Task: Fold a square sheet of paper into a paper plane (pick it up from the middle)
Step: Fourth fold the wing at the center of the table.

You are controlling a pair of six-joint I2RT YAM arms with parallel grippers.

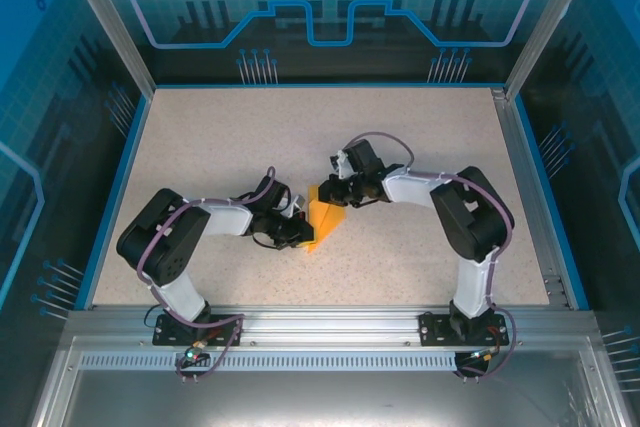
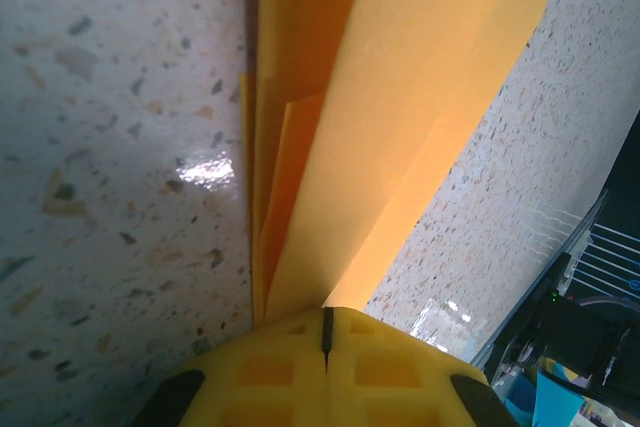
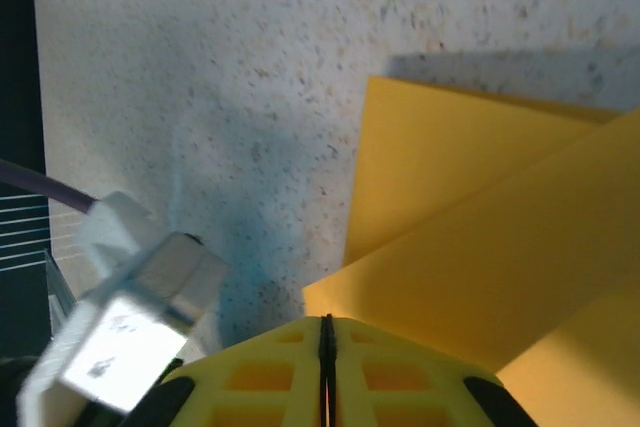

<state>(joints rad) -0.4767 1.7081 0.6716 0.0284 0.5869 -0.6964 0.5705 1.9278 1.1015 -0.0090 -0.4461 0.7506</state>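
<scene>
- Speckled beige bench [image 1: 420,257], blue panelled walls and aluminium posts all round it, that's the setting.
- Left tool [image 1: 298,235] sits a touch left of the bench's middle, toward the near edge. On its wrist cam the yellow pads [image 2: 270,372] are pressed together with only a thin dark seam between them. They're pinching one end of the sheet of paper [image 2: 400,97].
- Right tool [image 1: 338,191] is pretty much at the bench's middle. Not quite the same story on its wrist cam: pads [image 3: 400,377] slightly open, and the orange-yellow paper is in front of them, not between them.
- So the sheet is gripped at one end, just on the near side of the bench's middle. It's already folded into several overlapping layers with sharp creases.
- From above it looks to be lying mostly flat, broad side up. Can't tell whether its underside actually touches the bench.
- Blurry white block [image 3: 130,327] with a cable pokes into the right wrist cam, low over the bench.
- Both arms, left arm [image 1: 170,247] and right arm [image 1: 470,217], bend inward from the bench's near edge.
</scene>
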